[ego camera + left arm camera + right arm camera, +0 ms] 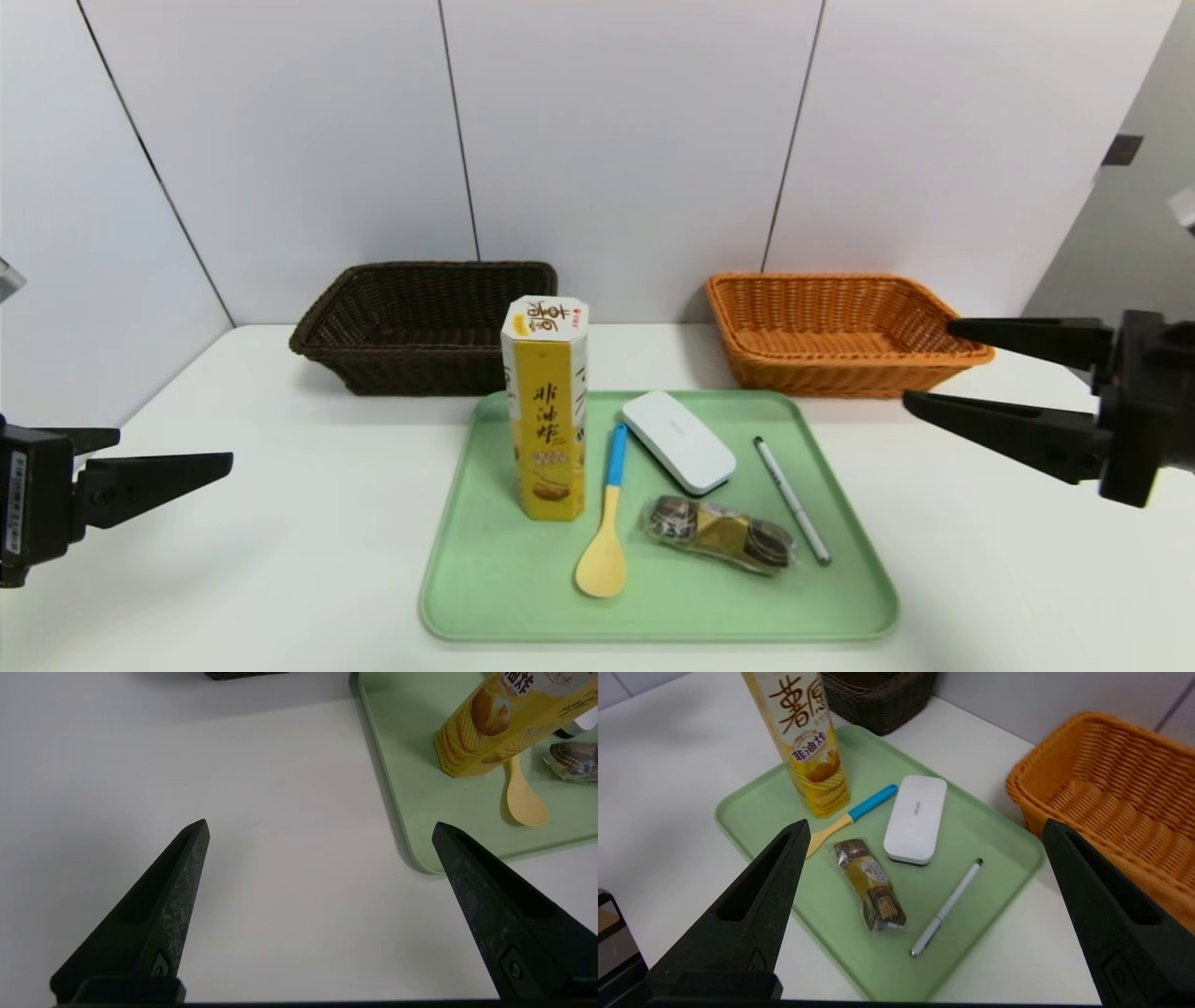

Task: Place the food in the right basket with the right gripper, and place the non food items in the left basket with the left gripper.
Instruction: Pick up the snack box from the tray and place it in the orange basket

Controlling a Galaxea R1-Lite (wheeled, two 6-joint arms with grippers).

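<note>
The green tray [653, 611] lies on the white surface [308, 560]. On it, at its left side, the tall yellow snack box [549, 420] stands upright. Just right of the box, still on the tray, lies the spoon [609, 532] with a blue handle, bowl toward the tray's near edge. The white case [679, 441] lies toward the tray's far side, right of the spoon. The wrapped snack [719, 534] is nearer than the case, and the pen [792, 499] lies along the tray's right side. Beyond the tray, the dark brown basket [420, 359] sits to the left and the orange basket [850, 369] to the right. The left claw [320, 822] is over the surface left of the tray, wide open and holding nothing. The right claw [926, 821] hangs right of the tray, also wide open and empty.
</note>
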